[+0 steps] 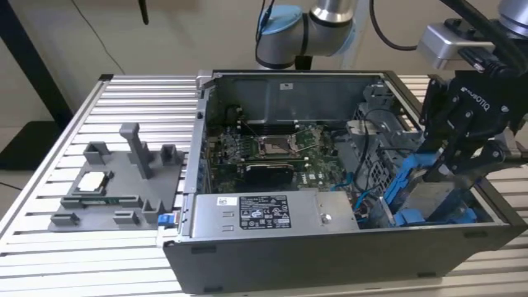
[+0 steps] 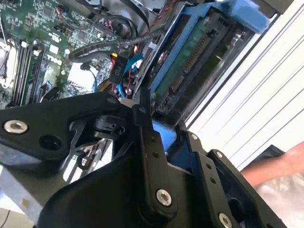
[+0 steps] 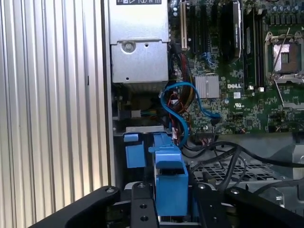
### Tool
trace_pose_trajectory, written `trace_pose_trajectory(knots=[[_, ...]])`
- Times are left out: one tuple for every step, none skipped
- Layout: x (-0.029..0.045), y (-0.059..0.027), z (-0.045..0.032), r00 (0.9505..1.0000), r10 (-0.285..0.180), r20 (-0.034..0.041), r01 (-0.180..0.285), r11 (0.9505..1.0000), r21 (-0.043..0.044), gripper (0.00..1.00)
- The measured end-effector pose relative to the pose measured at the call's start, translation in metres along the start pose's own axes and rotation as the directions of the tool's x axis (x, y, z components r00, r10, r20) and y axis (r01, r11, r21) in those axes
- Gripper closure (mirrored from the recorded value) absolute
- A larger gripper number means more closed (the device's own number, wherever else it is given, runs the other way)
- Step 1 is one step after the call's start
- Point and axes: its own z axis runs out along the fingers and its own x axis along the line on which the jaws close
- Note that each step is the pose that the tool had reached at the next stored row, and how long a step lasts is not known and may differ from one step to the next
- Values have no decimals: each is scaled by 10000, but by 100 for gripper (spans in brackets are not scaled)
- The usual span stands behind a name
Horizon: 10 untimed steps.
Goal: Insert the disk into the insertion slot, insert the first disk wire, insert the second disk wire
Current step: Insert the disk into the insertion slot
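Slatted table (image 1: 83, 260); second wrist view bares disk (image 2: 182, 58) connector (image 2: 192, 61).

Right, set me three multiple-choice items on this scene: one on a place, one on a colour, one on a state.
1. Where is the disk?
A. On the floor.
B. Inside the computer case, at the exterior view's right end.
C. Outside the case, lying flat.

2. What colour is the disk's carrier frame?
A. Red.
B. Yellow.
C. Blue.

3. How is the case's side?
A. Open.
B. Shut by a panel.
C. Covered with cloth.

Answers:
1 B, it sits within the case's walls, held by the gripper.
2 C, bright blue plastic shows between the fingers in both wrist views.
3 A, the motherboard lies in plain sight.
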Motion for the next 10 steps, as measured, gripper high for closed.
trace_pose_trajectory(knots=[[0,1,-24,10000,4,7,-4,10000,1,66],[-1,3,-48,10000,8,18,-8,10000,-1,59],[-3,4,-69,10000,14,28,-14,10000,-1,59],[-9,5,-84,10000,21,31,-21,10000,1,59],[-18,6,-89,10000,28,40,-28,10000,11,59],[-28,7,-89,10000,34,48,-34,10000,32,59],[-42,9,-90,10000,39,60,-39,10000,70,59],[-58,9,-89,10000,39,78,-39,9999,107,59],[-73,9,-87,9999,36,101,-38,9999,131,59],[-87,9,-85,9999,34,126,-36,9999,140,59]])
